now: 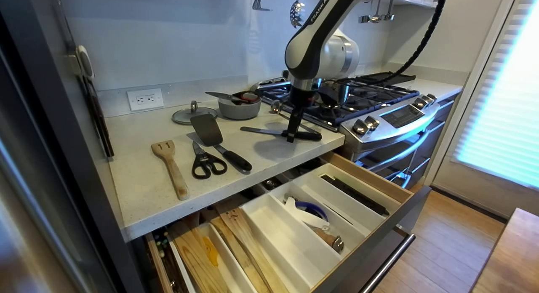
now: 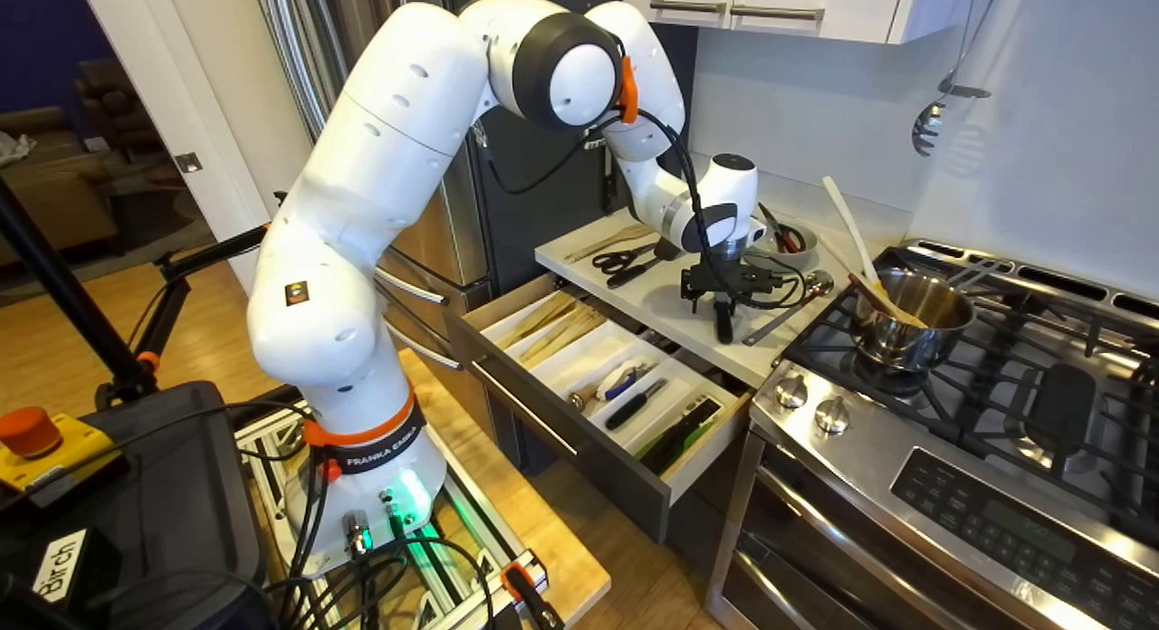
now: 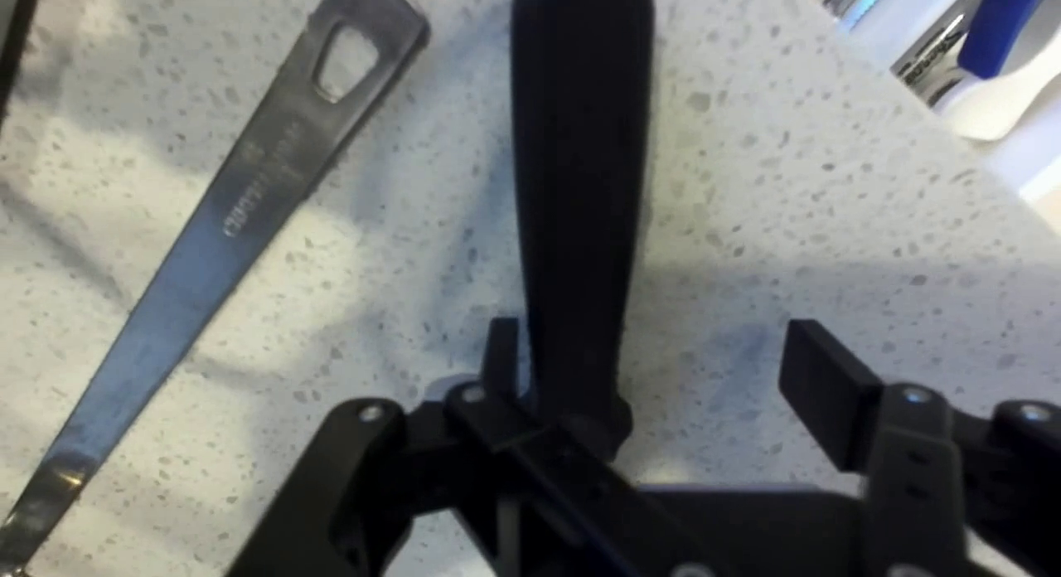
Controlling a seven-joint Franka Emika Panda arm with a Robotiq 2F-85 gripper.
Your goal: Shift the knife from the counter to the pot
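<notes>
My gripper (image 3: 659, 366) stands wide, its fingers (image 3: 821, 395) well apart, pointing down at the desk (image 1: 139, 171). Between them I have the knife (image 3: 584, 171): in my wrist view its black handle runs just beside the left finger and clear of the right one. Whether that left finger touches it, I cannot tell. The blade is hidden from my wrist camera, but in an exterior view the knife lies on the desk towards its right end, blade to the left, handle to the right.

To the left of the handle in my wrist view lies a steel utensil (image 3: 240, 212), set at a slant, with a hole through its end.

The pot (image 2: 892, 345), shiny metal, sits on the stove (image 2: 842, 458), to the right of the desk. A pale utensil handle (image 2: 853, 234) rises from it, and a wooden utensil (image 2: 892, 305) leans over its rim.

In an exterior view, a grey pan (image 1: 239, 111) stands far back to my knife's left, a tool with a red and black handle (image 1: 221, 95) across its top, and a glass lid (image 1: 189, 116) beside it. Nearer and further left lie a black spatula (image 1: 206, 129), black-handled scissors (image 1: 205, 158) and a wooden spatula (image 1: 173, 169). Nearest, below the desk, a drawer (image 1: 370, 177) stands pulled out, long wooden pieces (image 1: 244, 238) in its left part.
</notes>
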